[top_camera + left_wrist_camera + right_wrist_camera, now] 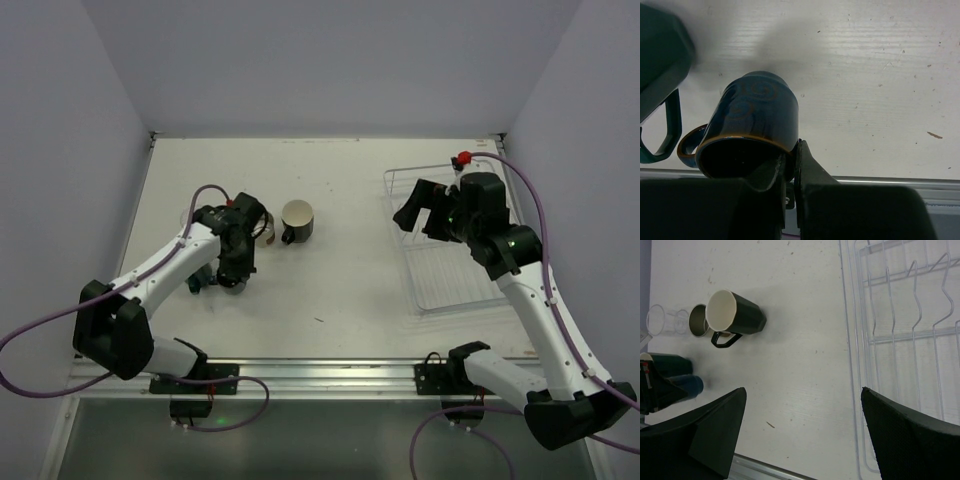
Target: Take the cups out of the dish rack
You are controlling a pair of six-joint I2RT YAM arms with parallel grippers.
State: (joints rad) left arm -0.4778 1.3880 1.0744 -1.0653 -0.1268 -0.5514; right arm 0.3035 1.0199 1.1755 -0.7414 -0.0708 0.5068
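Left gripper pinches the dark blue glazed mug by its rim — dark teal mug alongside; right gripper gapes over the white wire dish rack, at its left rim.

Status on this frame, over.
Left gripper shut on blue mug rim. Right gripper open over dish rack edge. No cups seen in rack. Teal mug close beside blue one.

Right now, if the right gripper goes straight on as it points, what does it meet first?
Likely bare table, between the dark mug and the dish rack's edge wire; nothing else in line, though depth is hard to judge.
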